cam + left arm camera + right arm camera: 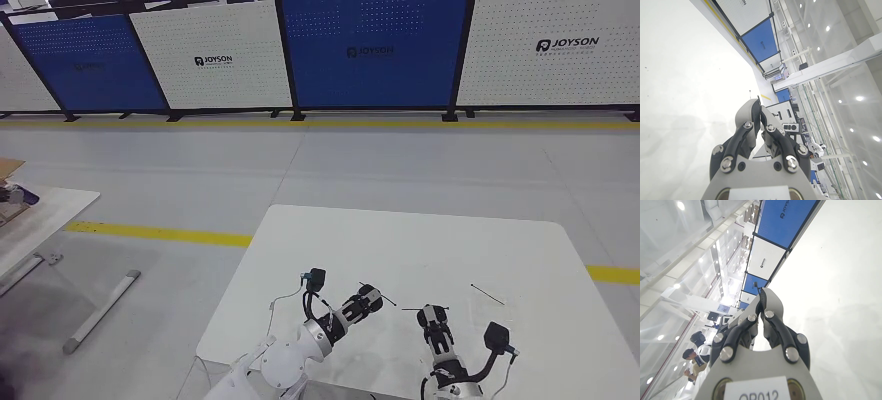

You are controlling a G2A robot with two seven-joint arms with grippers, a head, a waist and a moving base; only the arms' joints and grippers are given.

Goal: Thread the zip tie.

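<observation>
Right now my left gripper [759,103] is over the near part of the white table [420,240]. Its 2 fingers are pressed together on a thin black strip [758,98] that pokes out just past the tips. My right gripper [761,293] is just beside it, nearer the table's front edge and likewise clamped. It pinches a black zip tie [756,284] whose small square head sticks out beyond the fingertips. From the top view the 2 grippers are close but apart, and I cannot tell whether the strip and the tie are 1 piece. A loose zip tie [487,293] lies flat on the table on the right gripper's outer side, touching neither gripper.
</observation>
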